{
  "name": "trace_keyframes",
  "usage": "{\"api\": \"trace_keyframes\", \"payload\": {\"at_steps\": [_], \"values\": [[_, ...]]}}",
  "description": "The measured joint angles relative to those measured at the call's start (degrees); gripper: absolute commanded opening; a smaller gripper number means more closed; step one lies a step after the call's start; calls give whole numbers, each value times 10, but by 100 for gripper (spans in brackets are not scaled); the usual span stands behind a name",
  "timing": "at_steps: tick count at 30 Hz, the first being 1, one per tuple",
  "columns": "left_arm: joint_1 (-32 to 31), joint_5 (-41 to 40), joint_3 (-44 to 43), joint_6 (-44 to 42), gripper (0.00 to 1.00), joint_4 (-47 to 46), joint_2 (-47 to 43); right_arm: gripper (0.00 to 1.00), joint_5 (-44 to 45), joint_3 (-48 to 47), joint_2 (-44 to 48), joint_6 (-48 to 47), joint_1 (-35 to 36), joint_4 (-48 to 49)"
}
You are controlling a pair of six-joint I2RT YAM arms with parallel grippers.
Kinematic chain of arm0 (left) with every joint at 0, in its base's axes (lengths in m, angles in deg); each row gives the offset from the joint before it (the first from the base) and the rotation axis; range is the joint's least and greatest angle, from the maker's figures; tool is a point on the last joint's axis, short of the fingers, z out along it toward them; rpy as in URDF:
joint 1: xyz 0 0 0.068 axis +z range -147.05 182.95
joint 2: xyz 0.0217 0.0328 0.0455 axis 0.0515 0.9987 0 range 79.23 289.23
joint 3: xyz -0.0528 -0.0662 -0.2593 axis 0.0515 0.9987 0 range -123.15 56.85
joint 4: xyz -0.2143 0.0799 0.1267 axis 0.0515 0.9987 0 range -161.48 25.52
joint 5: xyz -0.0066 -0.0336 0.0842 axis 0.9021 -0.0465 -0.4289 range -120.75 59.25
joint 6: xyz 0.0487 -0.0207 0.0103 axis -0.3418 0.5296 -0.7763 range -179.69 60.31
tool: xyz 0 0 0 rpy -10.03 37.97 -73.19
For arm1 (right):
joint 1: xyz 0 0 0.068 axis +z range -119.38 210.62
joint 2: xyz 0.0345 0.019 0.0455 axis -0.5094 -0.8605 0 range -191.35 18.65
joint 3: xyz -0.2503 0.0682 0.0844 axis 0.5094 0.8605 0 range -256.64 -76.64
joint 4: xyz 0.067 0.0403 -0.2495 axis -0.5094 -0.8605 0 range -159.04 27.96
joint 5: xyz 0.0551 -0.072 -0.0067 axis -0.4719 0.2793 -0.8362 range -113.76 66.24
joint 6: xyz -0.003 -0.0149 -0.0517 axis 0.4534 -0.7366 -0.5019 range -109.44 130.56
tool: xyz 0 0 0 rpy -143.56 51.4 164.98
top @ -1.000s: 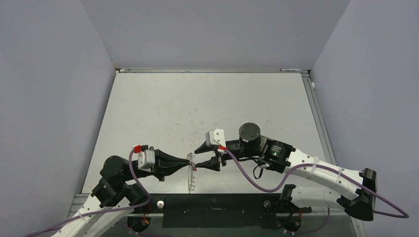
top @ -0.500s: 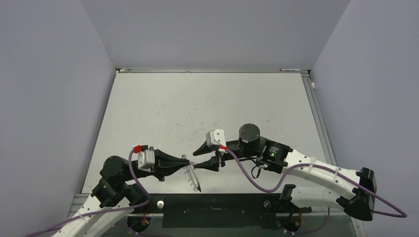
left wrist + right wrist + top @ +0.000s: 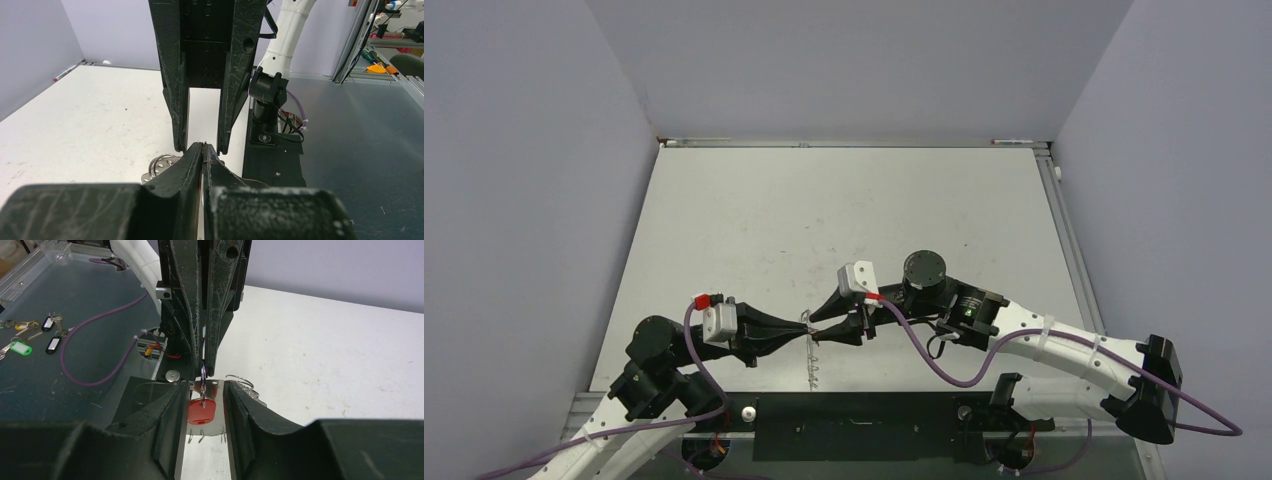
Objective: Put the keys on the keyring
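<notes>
Meeting tip to tip near the front edge of the pale flat table (image 3: 824, 220): two black grippers, one on each of the two arms. Pinched tight together, the two fingers of the left gripper (image 3: 805, 328), with no gap showing, nipping a thin silvery bit at the very tips. Hanging just under those tips, one large thin silvery metal keyring (image 3: 814, 370), a flat plate with small silvery loops around its rim. Not resting on the table but well above it. Standing a little apart, the two fingers of the right gripper (image 3: 817, 328), one on each side of the left tips, leaving a narrow gap. Sitting in that gap, one tiny key (image 3: 202, 411) with a bright red plastic head and a small silvery ring, reaching up to the left tips. Showing a thin strip of pale table beside the red head on one side, so not squeezed there; cannot tell about the other side. Cannot tell whether hooked on the keyring. Only one key counted at the grippers. Lying well apart on the dark shiny surface (image 3: 75, 305) in the right wrist view, more small keys with plastic tags: one green tag (image 3: 17, 347) and two black tags (image 3: 51, 344).
</notes>
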Motion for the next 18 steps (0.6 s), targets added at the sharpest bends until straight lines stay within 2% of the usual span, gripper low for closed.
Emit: {"api": "trace_keyframes", "payload": {"at_steps": [10, 13, 18], "values": [[1, 0, 0, 0, 0, 0, -2, 30, -2, 0, -12, 4, 0, 13], [3, 0, 0, 0, 0, 0, -3, 26, -2, 1, -14, 4, 0, 16], [4, -1, 0, 0, 0, 0, -4, 25, -4, 2, -21, 6, 0, 16]]}}
